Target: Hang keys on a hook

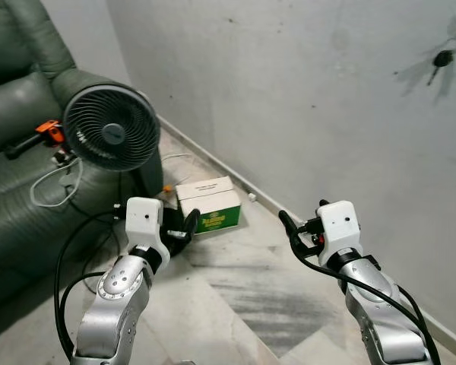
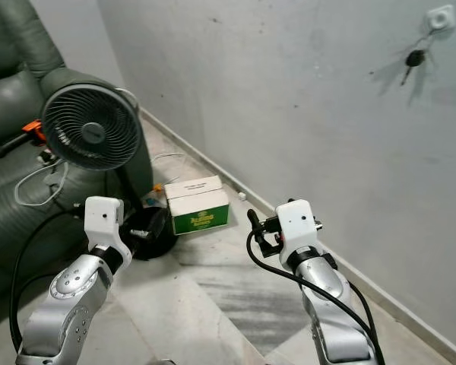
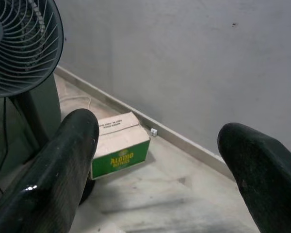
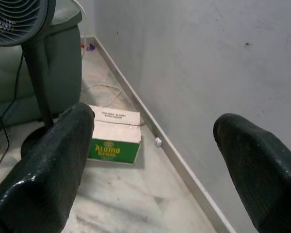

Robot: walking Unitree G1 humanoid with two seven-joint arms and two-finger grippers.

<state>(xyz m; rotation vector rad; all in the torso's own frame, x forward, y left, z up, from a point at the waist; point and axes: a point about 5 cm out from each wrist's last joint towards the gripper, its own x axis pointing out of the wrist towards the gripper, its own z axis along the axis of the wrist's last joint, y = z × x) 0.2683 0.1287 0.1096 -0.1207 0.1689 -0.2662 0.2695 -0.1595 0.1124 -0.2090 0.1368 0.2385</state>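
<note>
A black key fob with keys point(image 2: 413, 61) hangs on the grey wall from a small white hook point(image 2: 441, 17), high at the upper right. Both grippers are held low in front of me, far below the keys. My left gripper point(image 1: 181, 226) is open and holds nothing; the left wrist view looks between its fingers point(image 3: 63, 160) at the floor and a cardboard box. My right gripper point(image 1: 292, 232) is also open and holds nothing, its fingers point(image 4: 247, 160) wide apart in the right wrist view.
A black standing fan point(image 1: 111, 128) stands at the left beside a dark green sofa point(image 1: 15, 152), with cables on the floor. A green and white cardboard box point(image 1: 210, 205) lies near the wall's baseboard point(image 1: 213, 160). Marble floor lies between the arms.
</note>
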